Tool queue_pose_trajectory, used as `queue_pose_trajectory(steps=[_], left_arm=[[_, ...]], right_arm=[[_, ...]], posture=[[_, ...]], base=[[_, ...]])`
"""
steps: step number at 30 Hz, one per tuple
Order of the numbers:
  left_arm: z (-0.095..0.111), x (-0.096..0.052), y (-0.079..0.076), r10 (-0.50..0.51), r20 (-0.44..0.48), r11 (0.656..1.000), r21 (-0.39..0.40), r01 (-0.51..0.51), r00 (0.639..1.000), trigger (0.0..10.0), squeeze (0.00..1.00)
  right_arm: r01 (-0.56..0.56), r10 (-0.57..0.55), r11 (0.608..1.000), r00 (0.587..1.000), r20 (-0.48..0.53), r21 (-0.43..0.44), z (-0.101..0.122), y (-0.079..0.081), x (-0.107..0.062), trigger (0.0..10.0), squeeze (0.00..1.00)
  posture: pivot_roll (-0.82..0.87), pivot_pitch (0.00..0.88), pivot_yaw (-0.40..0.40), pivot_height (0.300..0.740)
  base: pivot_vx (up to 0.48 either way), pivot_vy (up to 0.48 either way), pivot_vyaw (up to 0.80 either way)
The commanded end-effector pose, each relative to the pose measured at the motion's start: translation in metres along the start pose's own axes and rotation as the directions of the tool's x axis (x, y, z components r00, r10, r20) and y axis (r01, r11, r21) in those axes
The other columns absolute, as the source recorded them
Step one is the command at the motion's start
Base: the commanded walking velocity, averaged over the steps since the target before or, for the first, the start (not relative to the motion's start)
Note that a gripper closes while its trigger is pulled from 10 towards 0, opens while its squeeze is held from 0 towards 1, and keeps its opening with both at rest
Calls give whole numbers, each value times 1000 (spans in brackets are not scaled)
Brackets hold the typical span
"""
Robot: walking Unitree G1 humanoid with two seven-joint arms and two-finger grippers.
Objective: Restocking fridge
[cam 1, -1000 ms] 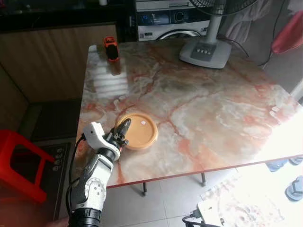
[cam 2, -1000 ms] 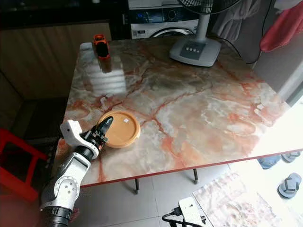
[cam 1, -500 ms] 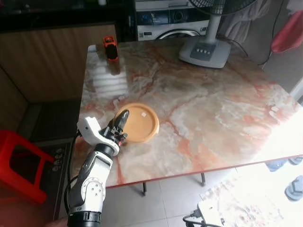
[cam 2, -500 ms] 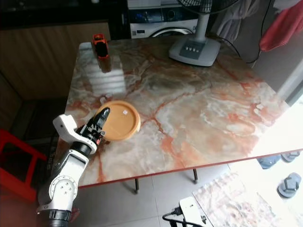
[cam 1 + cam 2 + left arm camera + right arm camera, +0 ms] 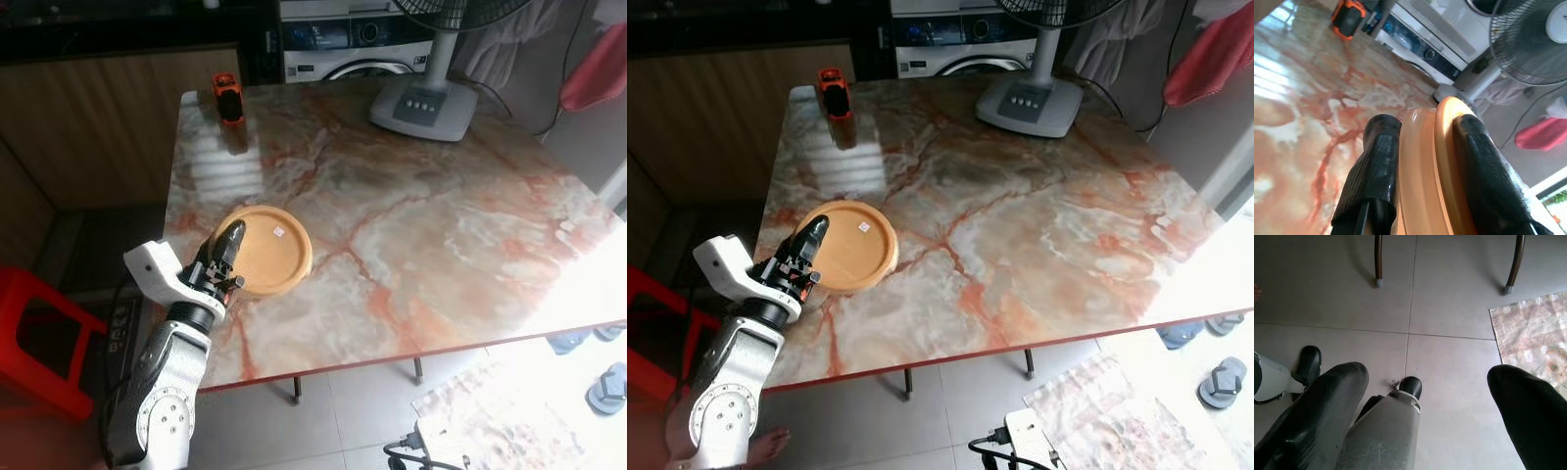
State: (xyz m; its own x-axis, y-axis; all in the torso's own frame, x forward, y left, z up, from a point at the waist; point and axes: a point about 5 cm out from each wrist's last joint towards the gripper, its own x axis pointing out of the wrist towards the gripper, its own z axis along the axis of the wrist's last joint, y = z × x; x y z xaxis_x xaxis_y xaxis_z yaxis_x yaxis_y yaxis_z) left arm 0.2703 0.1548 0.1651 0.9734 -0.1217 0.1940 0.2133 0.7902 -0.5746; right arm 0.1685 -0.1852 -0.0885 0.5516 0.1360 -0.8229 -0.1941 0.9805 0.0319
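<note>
A round orange plate (image 5: 266, 252) is held above the marble table (image 5: 441, 245) near its left edge. My left gripper (image 5: 227, 245) reaches over that edge and is shut on the plate's near-left rim. In the left wrist view the rim (image 5: 1422, 166) sits clamped between the two black fingers (image 5: 1376, 161). My right gripper (image 5: 1425, 401) hangs low over the tiled floor, open with nothing between its fingers.
An orange-and-black object (image 5: 228, 96) stands at the table's far left corner, and a fan base (image 5: 423, 106) at the far right. A washing machine (image 5: 353, 44) is behind. A red stool (image 5: 39, 343) stands left of the table; slippers (image 5: 607, 387) lie at the right.
My left gripper has lifted the orange plate higher and moved it leftward over the table, closer to the left edge. The arm swung left with it.
</note>
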Motion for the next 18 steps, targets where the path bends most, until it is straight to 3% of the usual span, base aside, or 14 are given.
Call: queue_pose_trajectory(steps=[1,9,18], left_arm=[[6,0,-1,-3,17,1000,12,3,1000,10000,0],[9,3,-2,1,15,999,41,-1,1000,10000,0],[9,8,-4,-13,15,998,64,12,1000,10000,0]], right_arm=[[5,-5,1000,1000,-3,24,-5,1,-1,10000,0],[18,-18,998,1000,-4,62,-7,2,-1,10000,0],[21,-21,998,1000,-2,62,-6,3,-1,10000,0]], posture=[[51,59,-14,740],[57,48,-9,740],[57,44,-6,740]], base=[[0,0,0],[0,0,0],[0,0,-790]])
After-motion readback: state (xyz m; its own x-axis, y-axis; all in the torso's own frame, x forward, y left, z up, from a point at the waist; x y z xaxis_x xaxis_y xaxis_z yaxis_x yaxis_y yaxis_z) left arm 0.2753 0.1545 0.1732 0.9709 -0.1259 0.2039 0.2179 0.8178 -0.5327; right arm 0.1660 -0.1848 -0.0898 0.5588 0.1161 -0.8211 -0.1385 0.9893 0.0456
